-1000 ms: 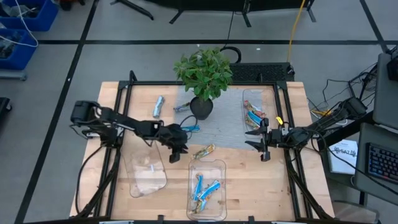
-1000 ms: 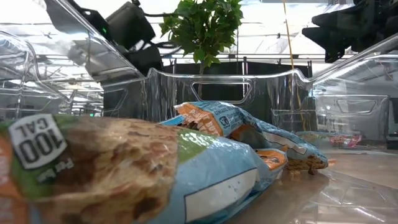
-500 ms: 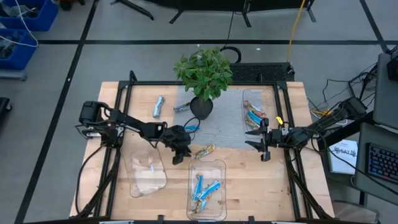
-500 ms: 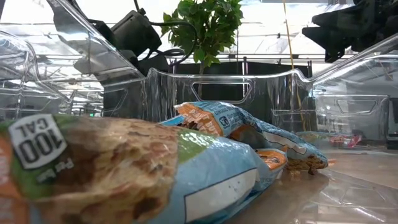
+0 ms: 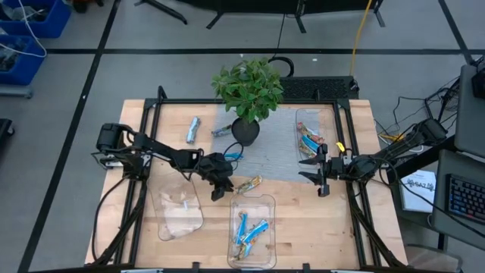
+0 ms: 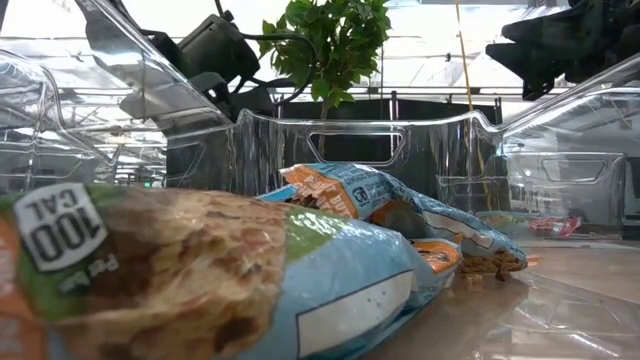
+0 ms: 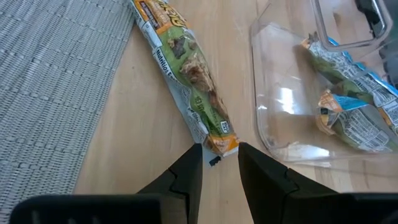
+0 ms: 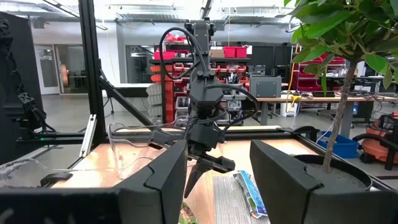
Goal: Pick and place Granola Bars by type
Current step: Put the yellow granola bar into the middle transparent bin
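High view: left gripper [image 5: 219, 186] advanced from a second ago to just beside the loose bar [image 5: 248, 183] near the front tray [image 5: 270, 203]; left wrist view: fingers spread, straddling its end, ungrasped; right gripper [image 5: 321, 173] idle, parted.

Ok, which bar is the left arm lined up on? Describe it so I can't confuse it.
Start at the potted plant on the grey mat. Just off the mat's near edge, on bare wood beside the left end effector, lies a single bar. Its wrapper is green and orange, and it is outside any clear tray.
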`<state>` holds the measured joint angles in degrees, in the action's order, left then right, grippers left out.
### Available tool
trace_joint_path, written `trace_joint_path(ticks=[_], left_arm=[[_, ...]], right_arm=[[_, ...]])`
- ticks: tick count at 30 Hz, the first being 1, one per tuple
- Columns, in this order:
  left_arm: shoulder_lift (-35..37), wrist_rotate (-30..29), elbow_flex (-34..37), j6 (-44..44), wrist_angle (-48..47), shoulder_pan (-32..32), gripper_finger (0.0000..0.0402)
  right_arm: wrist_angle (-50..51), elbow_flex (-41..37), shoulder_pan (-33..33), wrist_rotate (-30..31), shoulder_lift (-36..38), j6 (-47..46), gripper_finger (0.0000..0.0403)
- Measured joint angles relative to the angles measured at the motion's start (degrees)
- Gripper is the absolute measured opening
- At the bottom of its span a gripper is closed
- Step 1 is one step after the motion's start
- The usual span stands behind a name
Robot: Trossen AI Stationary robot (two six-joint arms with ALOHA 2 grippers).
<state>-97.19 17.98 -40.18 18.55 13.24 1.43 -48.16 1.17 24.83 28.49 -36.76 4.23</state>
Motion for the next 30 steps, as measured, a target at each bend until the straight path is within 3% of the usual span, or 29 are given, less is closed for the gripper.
trace_joint_path(ticks=[30], left_arm=[[0.00,-2.01,0.02,1.77,-0.24,0.04,0.0101]], right_arm=[[-0.44,0.00,0.01,-0.02,0.01,0.07,0.0167]])
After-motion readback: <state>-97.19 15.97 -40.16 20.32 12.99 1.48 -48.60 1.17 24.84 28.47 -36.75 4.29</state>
